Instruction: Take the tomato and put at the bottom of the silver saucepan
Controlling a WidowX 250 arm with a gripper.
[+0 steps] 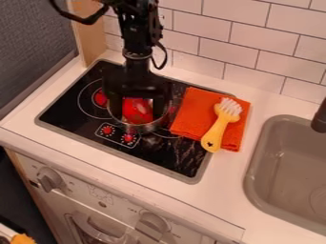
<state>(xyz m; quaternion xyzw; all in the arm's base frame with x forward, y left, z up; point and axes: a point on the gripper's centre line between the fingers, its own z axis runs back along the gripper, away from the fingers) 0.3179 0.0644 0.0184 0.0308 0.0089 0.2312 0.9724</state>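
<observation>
The black gripper (137, 108) hangs straight down over the silver saucepan (147, 127) on the stove, left of the orange cloth. Its fingers stand wide apart, one on either side of the red tomato (138, 113), and are open. The tomato lies inside the pan, behind its front rim. Part of the pan and the tomato's upper side are hidden by the gripper.
An orange cloth (189, 113) lies over the stove's right edge, with a yellow brush (218, 128) on it. The grey sink (286, 181) is at the right. A tiled wall (248, 40) rises behind the counter.
</observation>
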